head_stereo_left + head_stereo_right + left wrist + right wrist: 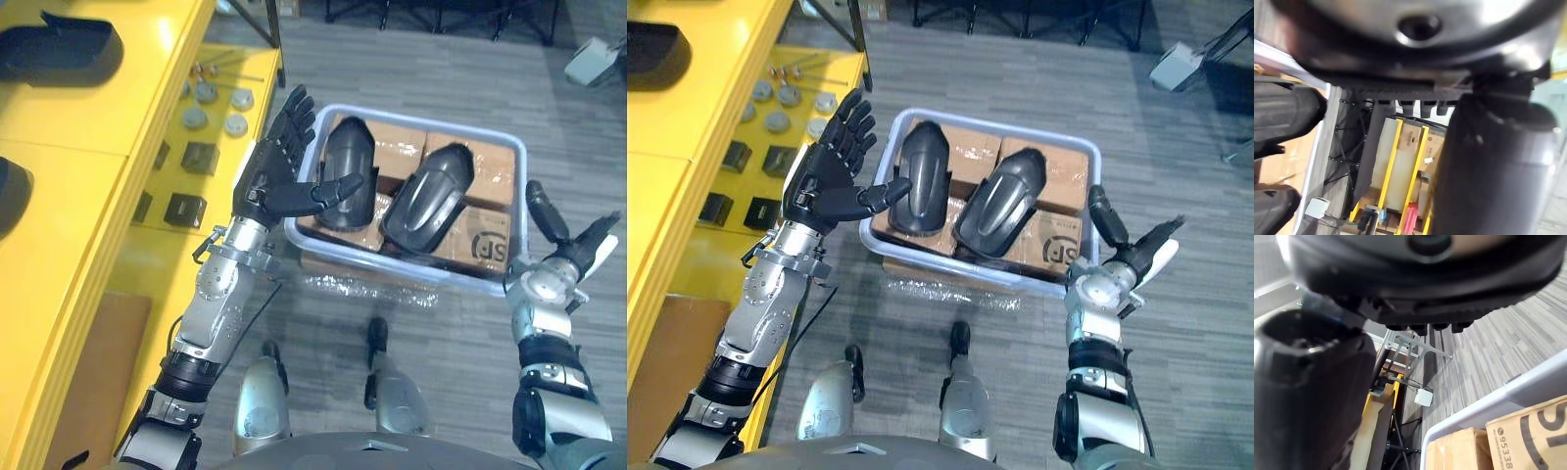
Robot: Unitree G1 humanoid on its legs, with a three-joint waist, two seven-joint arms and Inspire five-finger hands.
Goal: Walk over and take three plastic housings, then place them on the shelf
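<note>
Two black plastic housings, one on the left (348,171) and one on the right (431,196), lie on cardboard boxes in a pale purple crate (517,157) on the floor before me. My left hand (277,166) is raised at the crate's left edge, open with straight fingers, its thumb pointing at the left housing and holding nothing. My right hand (560,250) hovers open at the crate's near right corner, also holding nothing. Another black housing (59,44) rests on top of the yellow shelf (88,245) to my left. The left wrist view shows a housing (1283,117) past the hand.
The shelf's lower level holds grey round parts (211,108) and small black boxes (186,208). A dark object (10,191) sits at the shelf top's left edge. Clear plastic wrap (372,289) lies under the crate's front. A white box (593,59) sits on the floor far right.
</note>
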